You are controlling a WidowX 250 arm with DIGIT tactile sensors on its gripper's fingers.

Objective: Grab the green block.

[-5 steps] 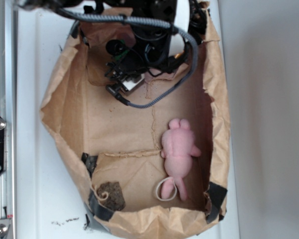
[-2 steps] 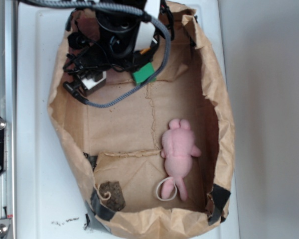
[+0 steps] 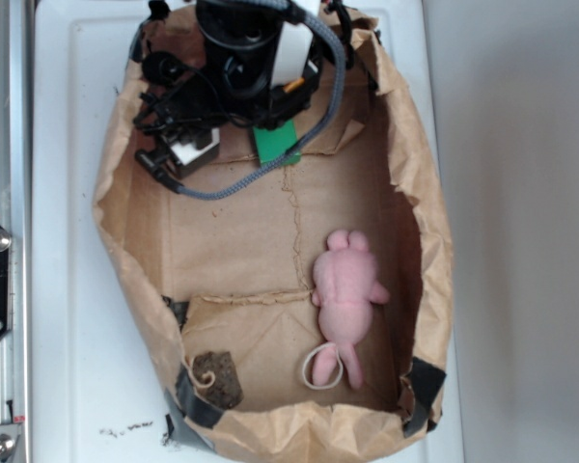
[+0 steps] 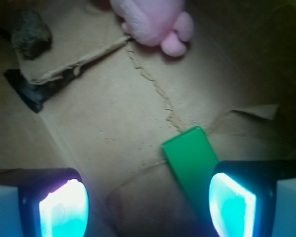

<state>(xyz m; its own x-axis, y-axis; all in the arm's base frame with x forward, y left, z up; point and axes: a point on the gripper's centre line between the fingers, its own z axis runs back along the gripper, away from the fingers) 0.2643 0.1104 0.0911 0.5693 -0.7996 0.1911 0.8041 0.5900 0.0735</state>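
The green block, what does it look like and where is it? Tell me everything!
The green block is a small, bright green bar with flat, plain faces and sharp edges. It lies flat on the brown paper floor of the bag, at the end far from the pink plush toy. The open gripper hangs above it, one fingertip covering its near end.

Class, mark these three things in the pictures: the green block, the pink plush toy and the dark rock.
green block (image 4: 190, 155), wrist view, middle of its top face.
pink plush toy (image 3: 345, 289), exterior view, middle of its body.
dark rock (image 3: 218, 376), exterior view, its top surface, in the bag's lower left corner.
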